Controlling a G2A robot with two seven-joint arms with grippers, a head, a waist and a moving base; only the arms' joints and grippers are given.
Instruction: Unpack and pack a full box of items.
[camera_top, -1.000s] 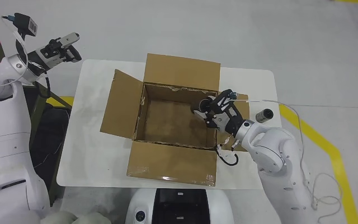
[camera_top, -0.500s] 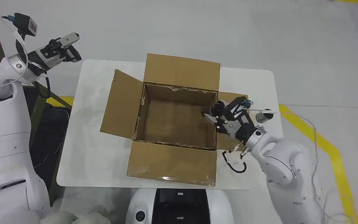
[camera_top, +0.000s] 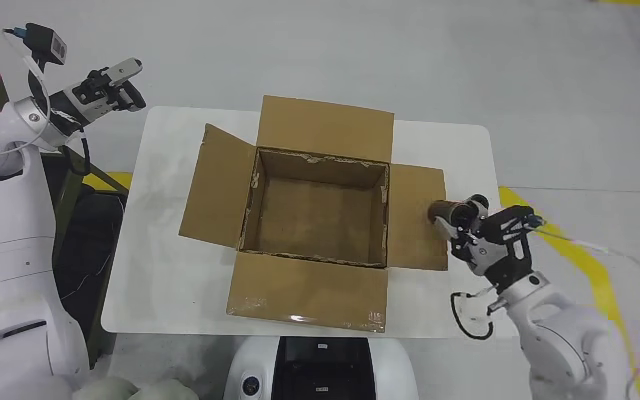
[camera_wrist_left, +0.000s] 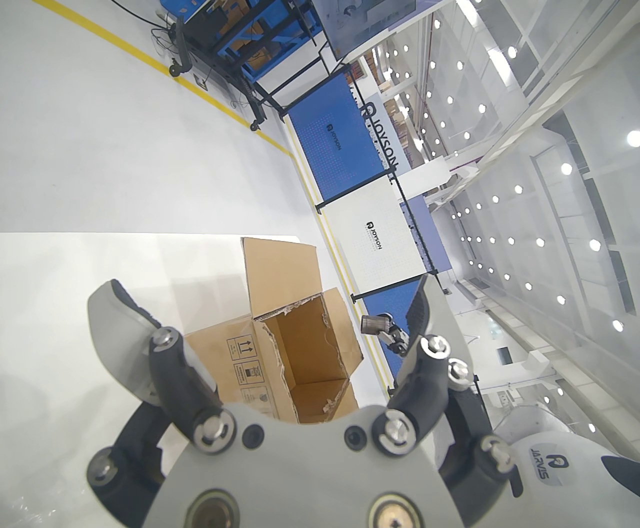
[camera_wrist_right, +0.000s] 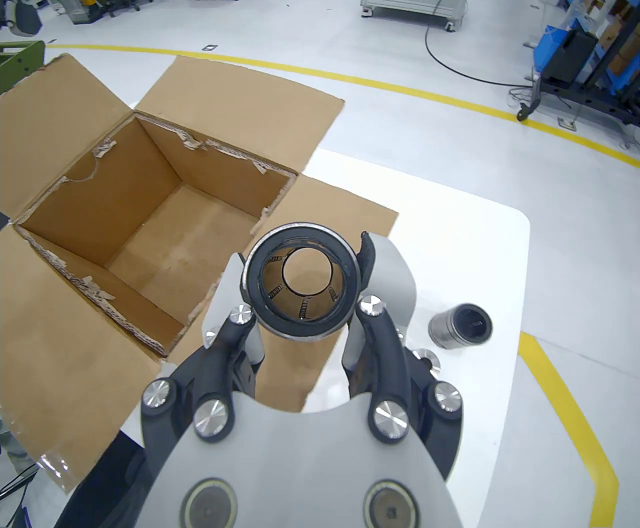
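Note:
An open cardboard box (camera_top: 325, 128) stands in the middle of the white table (camera_top: 160, 280), and its inside looks bare. My right gripper (camera_top: 455, 222) is shut on a metal cylinder bearing (camera_top: 443, 212), held above the outer edge of the box's right flap. In the right wrist view the bearing (camera_wrist_right: 260, 300) sits end-on between the fingers (camera_wrist_right: 385, 270), with the box (camera_wrist_right: 100, 200) beyond. A second bearing (camera_wrist_right: 460, 325) lies on the table close by. My left gripper (camera_top: 122, 82) hangs open beyond the table's far left corner, its fingers (camera_wrist_left: 117, 310) holding nothing.
The box's four flaps are folded outward, and the right flap (camera_top: 415, 215) sticks out above the table. Bare table shows left of the box and along the right edge (camera_top: 480, 150). Yellow floor lines (camera_top: 580, 260) run past the right side.
My right gripper has drawn out of the box and moved right with the bearing, from over the box's inside to past the right flap. The left arm has kept still.

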